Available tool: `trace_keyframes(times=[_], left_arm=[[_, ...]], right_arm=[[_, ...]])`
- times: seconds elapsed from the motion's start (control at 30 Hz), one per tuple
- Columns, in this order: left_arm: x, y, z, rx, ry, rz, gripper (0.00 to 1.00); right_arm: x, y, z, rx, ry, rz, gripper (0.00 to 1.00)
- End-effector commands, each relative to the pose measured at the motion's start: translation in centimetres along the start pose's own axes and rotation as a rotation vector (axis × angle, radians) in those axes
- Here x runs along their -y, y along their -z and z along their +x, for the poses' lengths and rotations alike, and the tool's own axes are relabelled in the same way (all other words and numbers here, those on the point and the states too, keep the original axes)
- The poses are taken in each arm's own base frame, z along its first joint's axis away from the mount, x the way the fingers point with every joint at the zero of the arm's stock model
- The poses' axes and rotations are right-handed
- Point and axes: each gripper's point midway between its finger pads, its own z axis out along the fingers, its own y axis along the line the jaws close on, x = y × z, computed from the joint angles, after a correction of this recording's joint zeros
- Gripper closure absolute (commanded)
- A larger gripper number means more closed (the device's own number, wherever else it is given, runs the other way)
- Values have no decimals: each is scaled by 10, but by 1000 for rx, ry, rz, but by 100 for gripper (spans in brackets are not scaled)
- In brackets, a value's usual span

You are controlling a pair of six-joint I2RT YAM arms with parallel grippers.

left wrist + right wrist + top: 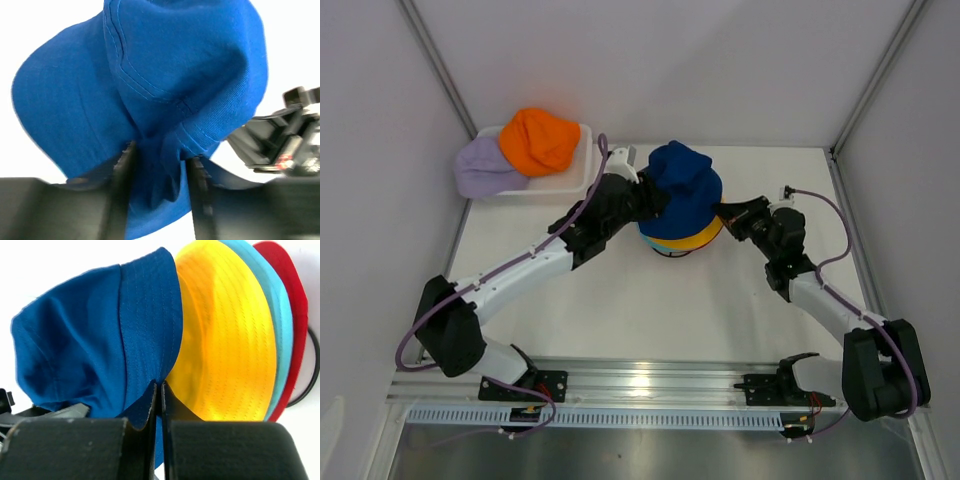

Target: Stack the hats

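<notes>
The left gripper is opening; the right gripper pinches the navy hat.

White-linked, black-jointed left arm and right arm, each trailing a purple cable, on black bases, lower frame.

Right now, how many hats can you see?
6: in the basket, orange hat and lavender hat; blue hat, yellow hat, teal hat, red hat stacked mid-table.

Bright, even overhead light washed my wrist views' backgrounds to blank white. My left fingers were dark and blurred; stitching on the navy hat was sharp. The rail glared.
</notes>
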Motion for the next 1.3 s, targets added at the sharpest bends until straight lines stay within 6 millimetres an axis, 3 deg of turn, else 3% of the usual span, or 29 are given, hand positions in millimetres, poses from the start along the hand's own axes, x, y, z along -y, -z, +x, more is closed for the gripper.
trace_keyframes(times=[0.0, 0.03, 0.07, 0.1, 0.13, 0.2, 0.23, 0.3, 0.33, 0.4, 0.43, 0.5, 0.57, 0.6, 0.67, 0.7, 0.8, 1.1, 1.2, 1.27], left_arm=[[-1, 24, -45, 97, -52, -50, 50], [-7, 33, -63, 136, -35, -59, 43], [-10, 38, -67, 134, -27, -51, 30], [-14, 43, -76, 148, -13, -48, 25], [-32, 51, -87, 174, 22, -72, 23], [-38, 57, -100, 206, 76, -27, 21], [-55, 62, -111, 234, 101, -49, 21], [-68, 60, -109, 248, 162, -24, 21], [-85, 58, -105, 247, 186, -35, 21], [-92, 49, -94, 246, 266, 38, 19], [-95, 47, -107, 292, 287, 79, 19], [-110, 28, -87, 239, 394, 84, 19], [-103, 21, -89, 246, 441, 155, 20], [-111, 11, -72, 211, 527, 155, 20], [-104, 6, -74, 230, 579, 229, 21], [-111, -3, -62, 200, 644, 220, 21], [-113, -15, -52, 170, 701, 237, 22], [-82, -32, -42, 93, 748, 334, 28], [-78, -40, -34, 69, 761, 323, 31], [-80, -41, -31, 70, 760, 303, 45]], right_arm=[[-36, 5, -23, 76, 93, -23, 100], [-35, 5, -26, 78, 99, -7, 100], [-35, 5, -27, 75, 105, 8, 100], [-34, 6, -25, 58, 116, 18, 100], [-33, 3, -30, 61, 133, 23, 100], [-33, 1, -28, 32, 154, 14, 100], [-31, -2, -29, 24, 157, 20, 100], [-28, -5, -32, 3, 162, 28, 100], [-28, -9, -35, 0, 177, 30, 100], [-25, -12, -38, -15, 192, 45, 100], [-21, -15, -37, -27, 210, 55, 100], [-25, -18, -38, -42, 226, 49, 100], [-23, -22, -37, -54, 228, 53, 100], [-22, -23, -37, -57, 225, 53, 100], [-19, -24, -35, -61, 219, 57, 100], [-17, -25, -35, -63, 218, 60, 100], [-16, -24, -34, -63, 216, 64, 100], [-17, -23, -38, -44, 226, 73, 100], [-18, -24, -39, -42, 223, 73, 100], [-20, -24, -41, -38, 227, 71, 100]])
